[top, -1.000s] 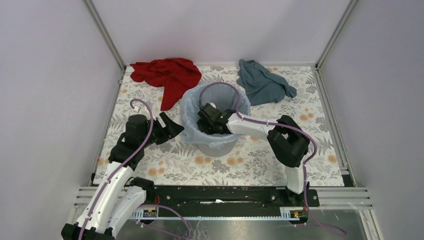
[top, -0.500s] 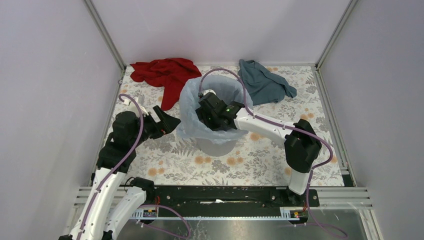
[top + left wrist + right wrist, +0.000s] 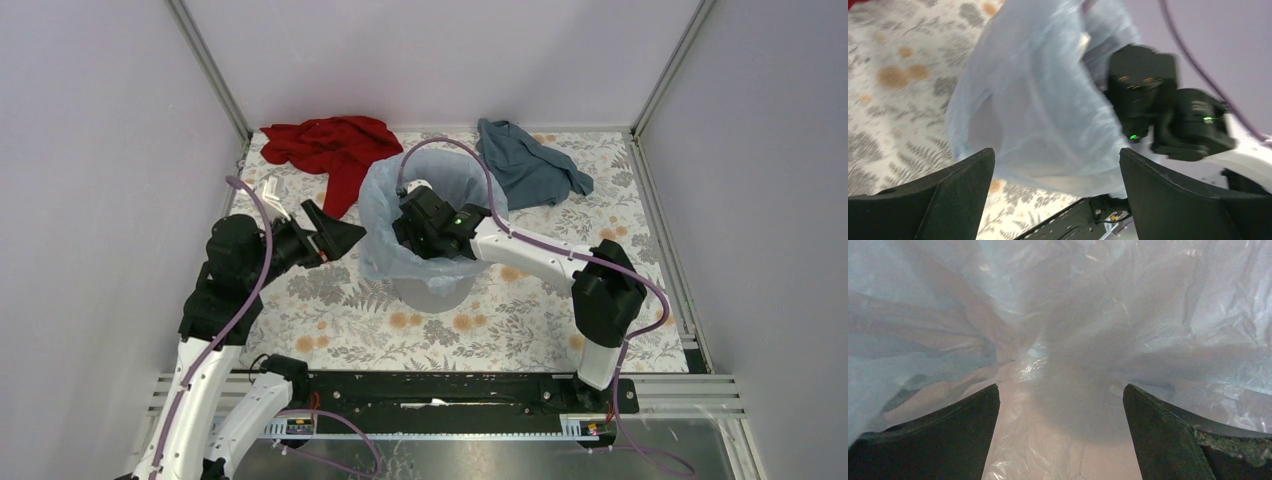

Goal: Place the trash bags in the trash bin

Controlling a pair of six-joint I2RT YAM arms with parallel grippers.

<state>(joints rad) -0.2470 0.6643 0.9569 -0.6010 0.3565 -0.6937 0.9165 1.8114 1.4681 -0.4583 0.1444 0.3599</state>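
While the trash bag (image 3: pixel 385 240) drapes over the trash bin (image 3: pixel 432 292) in the middle of the table (image 3: pixel 330 330), nearer its far edge, the top view has the right arm (image 3: pixel 530 255) plunged into the bin's mouth and the left gripper (image 3: pixel 342 238) just off the film's left side, closest to that loose skirt. Left wrist view: jaws spread wide and empty, film dead ahead, apparently clear of them. Right wrist view: the right gripper (image 3: pixel 1060 410) gapes too, gripping nothing, wrinkled film all around.
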